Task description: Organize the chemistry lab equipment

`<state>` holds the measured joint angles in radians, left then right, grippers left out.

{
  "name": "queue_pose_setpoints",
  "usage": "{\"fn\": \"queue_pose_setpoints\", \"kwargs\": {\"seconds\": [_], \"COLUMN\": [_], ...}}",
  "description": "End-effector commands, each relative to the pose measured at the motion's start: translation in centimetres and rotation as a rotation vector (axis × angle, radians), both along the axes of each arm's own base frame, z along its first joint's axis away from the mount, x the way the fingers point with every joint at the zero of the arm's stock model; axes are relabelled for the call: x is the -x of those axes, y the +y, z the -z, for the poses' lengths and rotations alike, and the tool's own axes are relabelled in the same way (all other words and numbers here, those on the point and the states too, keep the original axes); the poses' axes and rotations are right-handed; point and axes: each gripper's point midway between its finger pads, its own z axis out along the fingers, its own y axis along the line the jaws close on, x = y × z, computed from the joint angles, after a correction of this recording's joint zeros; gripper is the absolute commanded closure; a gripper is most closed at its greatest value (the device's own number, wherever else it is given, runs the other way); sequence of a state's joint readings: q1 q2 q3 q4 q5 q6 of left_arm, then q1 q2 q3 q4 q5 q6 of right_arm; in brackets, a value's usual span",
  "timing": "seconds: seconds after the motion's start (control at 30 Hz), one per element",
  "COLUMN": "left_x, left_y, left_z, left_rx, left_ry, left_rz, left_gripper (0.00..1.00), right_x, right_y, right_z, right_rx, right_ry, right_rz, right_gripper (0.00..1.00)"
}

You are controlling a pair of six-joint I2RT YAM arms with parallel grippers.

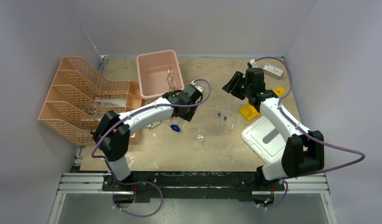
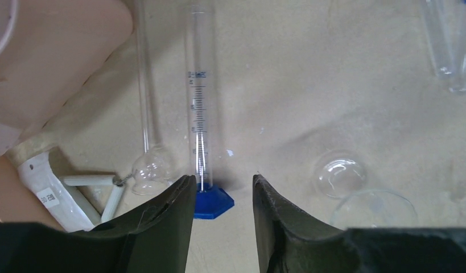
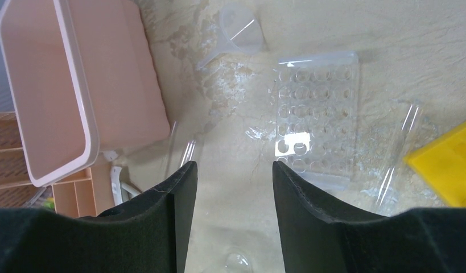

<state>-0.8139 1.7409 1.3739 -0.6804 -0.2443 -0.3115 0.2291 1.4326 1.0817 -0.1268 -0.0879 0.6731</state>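
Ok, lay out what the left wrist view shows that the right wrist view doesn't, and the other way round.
Left wrist only: the blue base of a graduated cylinder and the round end of a long-necked flask beside it, both beyond the open left gripper.
Right wrist only: a clear funnel, the clear rack and a corner of the yellow rack, beyond the open right gripper.
Both: the pink bin, the beige table and, only partly in the right wrist view, the cylinder, the flask and a small glass beaker.

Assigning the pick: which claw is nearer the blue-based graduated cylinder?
Left. The left claw hangs open right over the blue base of the graduated cylinder. The right claw is farther off, by the clear rack.
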Motion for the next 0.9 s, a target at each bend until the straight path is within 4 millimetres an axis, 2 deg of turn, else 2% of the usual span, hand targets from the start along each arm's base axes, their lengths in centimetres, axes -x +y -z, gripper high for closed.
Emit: {"fn": "queue_pose_setpoints", "kwargs": {"seconds": [0.0,0.1,0.3,0.6,0.73,0.87], "left_x": [-1.5,-1.4,-1.8,-2.6,-2.6,-2.8], "left_y": [1.1,1.4,2.1,2.3,2.3,1.7], "left_z": [1.0,2.6,4.6,7.6,8.3,7.9], "left_rx": [-0.054,-0.085,-0.161,-0.199,-0.203,-0.177], "left_ry": [-0.062,-0.044,-0.037,-0.025,-0.018,-0.019], "left_rz": [-0.071,-0.069,-0.075,-0.138,-0.149,-0.147], "left_gripper": [0.58,0.58,0.58,0.51,0.58,0.67], "right_x": [-0.2,-0.3,-0.7,-1.1,-1.2,-1.2], "right_y": [-0.1,-0.2,-0.2,0.0,-0.1,-0.2], "right_z": [-2.4,-2.5,-3.0,-3.2,-3.5,-3.6], "right_rx": [-0.016,-0.011,0.005,0.014,0.025,0.037], "right_ry": [-0.073,-0.079,-0.092,-0.093,-0.102,-0.109], "right_rz": [0.016,0.019,0.01,-0.012,-0.016,-0.013], "right_gripper": [0.47,0.46,0.46,0.46,0.46,0.46]}}
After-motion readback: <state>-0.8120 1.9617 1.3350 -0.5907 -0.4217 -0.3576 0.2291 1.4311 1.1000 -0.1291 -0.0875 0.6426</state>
